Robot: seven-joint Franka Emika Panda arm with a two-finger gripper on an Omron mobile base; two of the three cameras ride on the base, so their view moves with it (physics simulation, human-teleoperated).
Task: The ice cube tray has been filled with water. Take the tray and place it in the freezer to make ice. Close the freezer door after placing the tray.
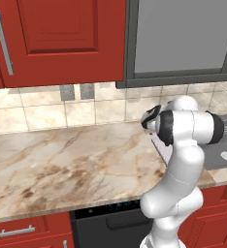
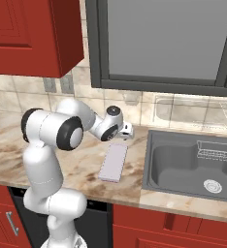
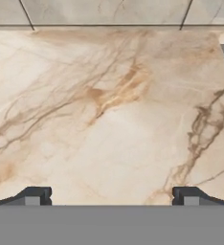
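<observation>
Nearest the front edge of the marble worktop (image 2: 81,164) lies the ice cube tray (image 2: 113,161), a flat pale slab set lengthwise, its near end close to the worktop's front lip and its right side just beside the rim of the sink (image 2: 193,164). Above its far end hovers the hand (image 2: 126,130), and in the hand view its two dark fingertips (image 3: 35,195) stand wide apart with bare marble between them, so it is open and holding nothing. The step in hand looks to be the reach for the tray, and to do it well the hand should, I think, draw back toward the slab's middle, turn so the fingers straddle the narrow width, and come down level, since a tilt would likely spill the water. I cannot tell how thick the tray is from here, so the bite may be shallow. To the left the worktop lies bare, giving swing room; behind are the tiled wall and the red cupboards (image 1: 57,38) overhead.
</observation>
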